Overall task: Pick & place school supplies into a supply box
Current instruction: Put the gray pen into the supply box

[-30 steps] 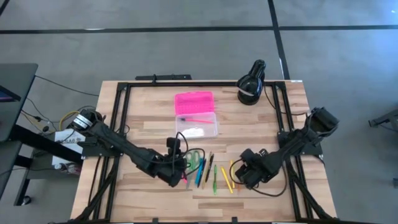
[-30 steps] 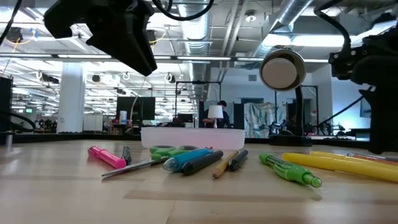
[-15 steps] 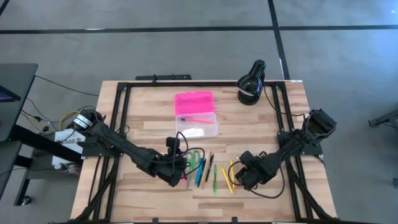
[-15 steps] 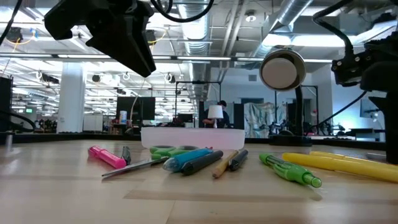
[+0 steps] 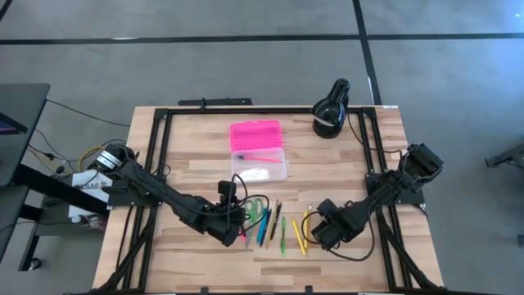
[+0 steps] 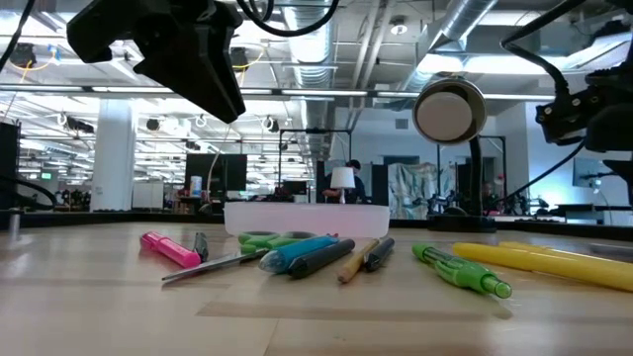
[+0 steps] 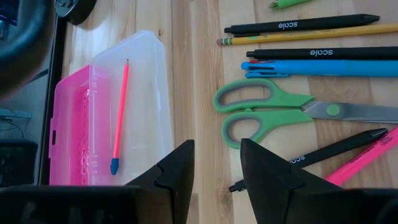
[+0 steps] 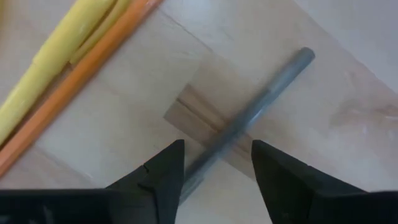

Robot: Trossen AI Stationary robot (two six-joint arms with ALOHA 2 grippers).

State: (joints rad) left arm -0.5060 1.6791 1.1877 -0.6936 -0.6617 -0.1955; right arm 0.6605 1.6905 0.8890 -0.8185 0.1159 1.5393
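Observation:
The school supplies lie in a row (image 5: 274,225) on the wooden table's near half: green-handled scissors (image 7: 267,112), blue and black pens, a pink marker (image 6: 168,247), a green pen (image 6: 460,269), a yellow pen (image 8: 56,43) and an orange pencil. The supply box (image 5: 260,164) stands behind them with its clear base open and its pink lid (image 5: 255,133) laid back; a pink pencil (image 7: 120,112) lies inside. My left gripper (image 7: 216,168) hovers open above bare wood beside the scissors. My right gripper (image 8: 217,168) points down, open, its fingers on either side of a grey pen (image 8: 255,112).
A black round lamp (image 5: 330,111) stands at the table's far right corner. Black frame rails (image 5: 160,156) run along the table's left and right sides. Bare wood lies between the box and the lamp and along the near edge.
My right gripper has tipped a little on the spot; in the low view its lower part has swung out past the picture's right edge. Most of the supplies and the box have stayed where they were.

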